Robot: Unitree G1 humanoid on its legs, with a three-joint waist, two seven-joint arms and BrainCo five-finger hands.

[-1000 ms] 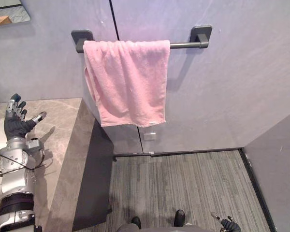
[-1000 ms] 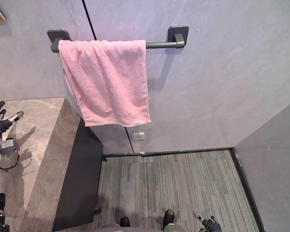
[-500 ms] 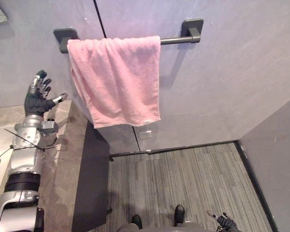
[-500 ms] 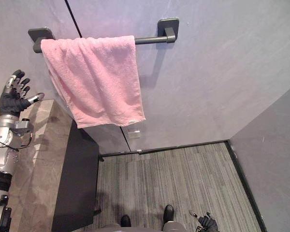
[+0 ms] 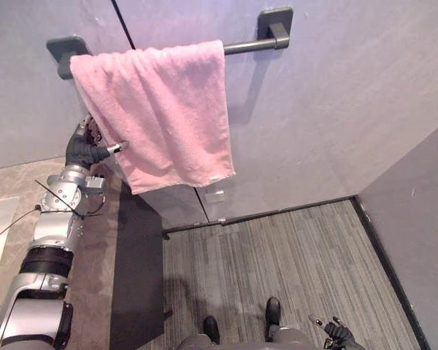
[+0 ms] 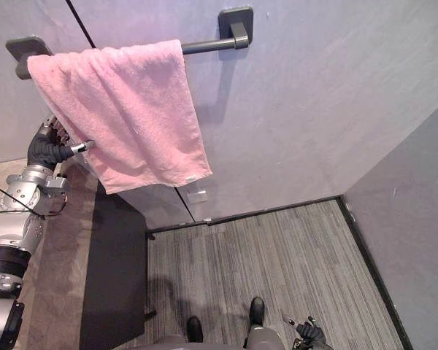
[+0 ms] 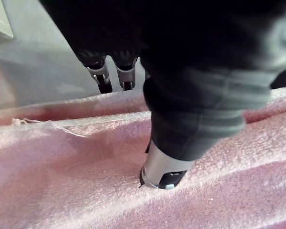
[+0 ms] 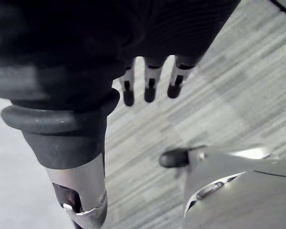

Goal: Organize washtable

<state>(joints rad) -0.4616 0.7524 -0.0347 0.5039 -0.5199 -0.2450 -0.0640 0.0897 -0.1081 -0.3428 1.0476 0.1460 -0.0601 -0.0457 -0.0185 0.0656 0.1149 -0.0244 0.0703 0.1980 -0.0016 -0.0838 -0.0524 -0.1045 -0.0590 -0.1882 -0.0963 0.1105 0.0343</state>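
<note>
Towel (image 5: 160, 109), pink, is hanging folded over the towel bar (image 5: 248, 46) on the wall. The left robot hand (image 5: 84, 149) is meeting it at its lower left edge. The thumb (image 7: 164, 171) is pressing its tip into the front of the cloth, while the straight fingers (image 7: 101, 76) are lying past the edge, behind it. Nothing is being clenched yet, so this looks like the set-up for a pinch to pull or straighten the towel. The grey stone tabletop (image 5: 14, 182) is lying beneath that arm. Nothing is blocking the cloth. A small white wall plate (image 5: 214, 195) is sitting just under the hem. The right robot hand (image 5: 334, 332) is hanging low over the floor (image 5: 277, 255), relaxed and empty.
</note>
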